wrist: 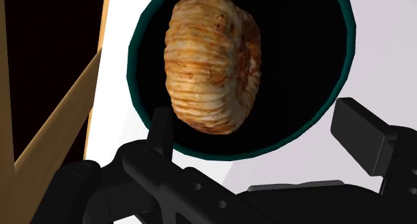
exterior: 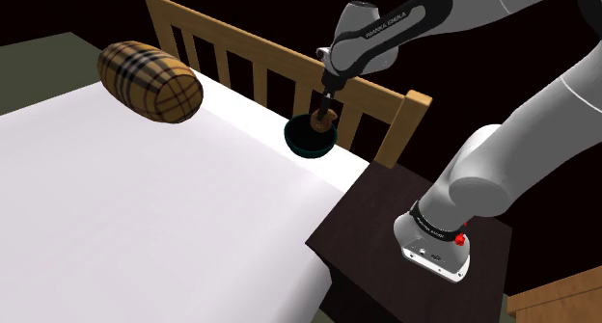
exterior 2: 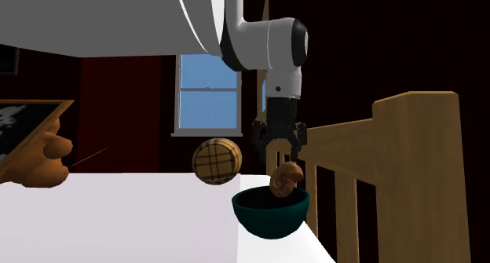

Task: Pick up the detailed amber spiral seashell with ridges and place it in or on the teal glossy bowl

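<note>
The ridged amber spiral seashell sits just below my fingers, over the inside of the dark teal bowl. Seen from the second exterior view, the seashell pokes above the bowl near its far rim, clear of my gripper. My gripper is open, and its fingers stand wide apart without touching the shell. From the shoulder view, the gripper points down over the seashell and the bowl, which rests on the white bed near the headboard.
The white bed stretches toward the shoulder view's left, with a plaid bolster pillow at its head. A slatted wooden headboard stands right behind the bowl. A dark nightstand adjoins the bed, carrying the arm's base.
</note>
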`<act>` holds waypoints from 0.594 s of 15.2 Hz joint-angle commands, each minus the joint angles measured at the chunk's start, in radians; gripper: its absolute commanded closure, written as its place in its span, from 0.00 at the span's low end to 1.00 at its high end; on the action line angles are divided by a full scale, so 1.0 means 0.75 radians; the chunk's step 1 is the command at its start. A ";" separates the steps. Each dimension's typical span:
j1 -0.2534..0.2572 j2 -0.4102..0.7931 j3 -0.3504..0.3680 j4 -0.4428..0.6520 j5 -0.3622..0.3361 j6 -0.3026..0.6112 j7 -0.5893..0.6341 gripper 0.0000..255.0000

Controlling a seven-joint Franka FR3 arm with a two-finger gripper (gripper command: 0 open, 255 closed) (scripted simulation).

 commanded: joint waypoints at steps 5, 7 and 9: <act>-0.015 -0.095 0.004 0.039 -0.034 -0.133 0.023 0.00; -0.015 -0.095 0.004 0.039 -0.034 -0.133 0.023 0.00; -0.015 -0.095 0.004 0.039 -0.034 -0.133 0.023 0.00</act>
